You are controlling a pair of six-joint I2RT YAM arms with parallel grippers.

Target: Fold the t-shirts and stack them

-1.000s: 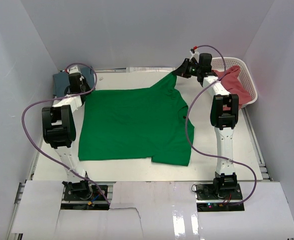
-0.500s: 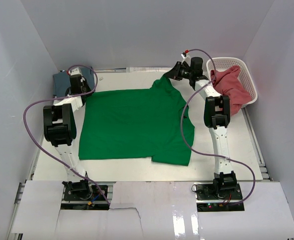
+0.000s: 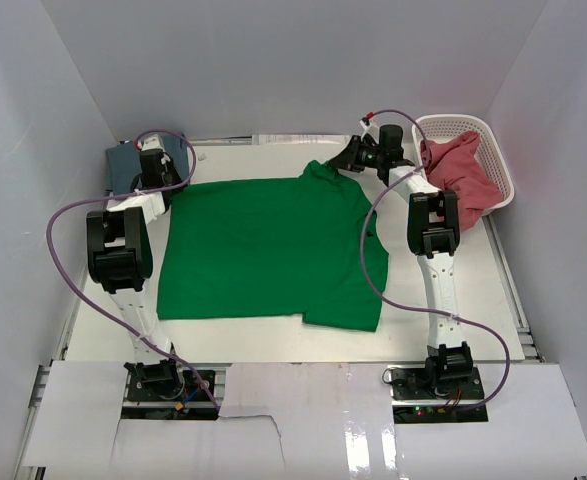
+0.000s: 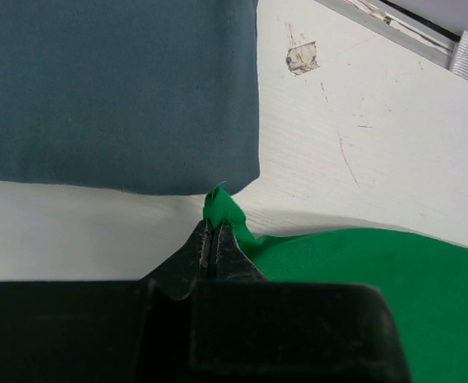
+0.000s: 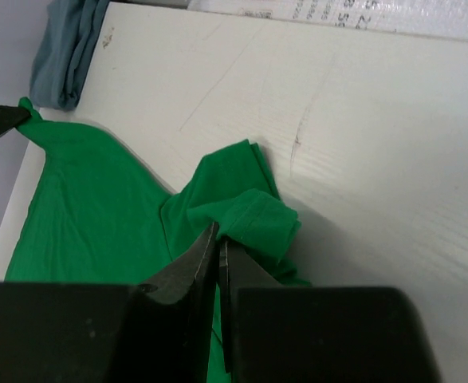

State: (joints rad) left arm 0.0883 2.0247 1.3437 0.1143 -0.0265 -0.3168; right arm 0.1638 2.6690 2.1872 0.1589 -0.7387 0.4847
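Green t-shirt [image 3: 263, 250]: spread flat on white table [image 3: 488, 295]. Left gripper [image 4: 215, 239] pinched tight on its far-left corner. Right gripper [image 5: 219, 243] clamped on its bunched far-right corner.

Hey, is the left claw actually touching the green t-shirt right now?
Touching. The left wrist view shows the left claw shut on a pinched-up corner of the green t-shirt, with cloth poking out past its tips.

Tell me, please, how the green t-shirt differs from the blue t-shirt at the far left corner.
The green t-shirt lies spread wide across the table; the blue t-shirt sits folded into a compact block. Both claws pinch the green t-shirt, the left claw at a corner, the right claw on a bunched fold; neither touches the blue t-shirt. Both are plain cloth resting on the table.
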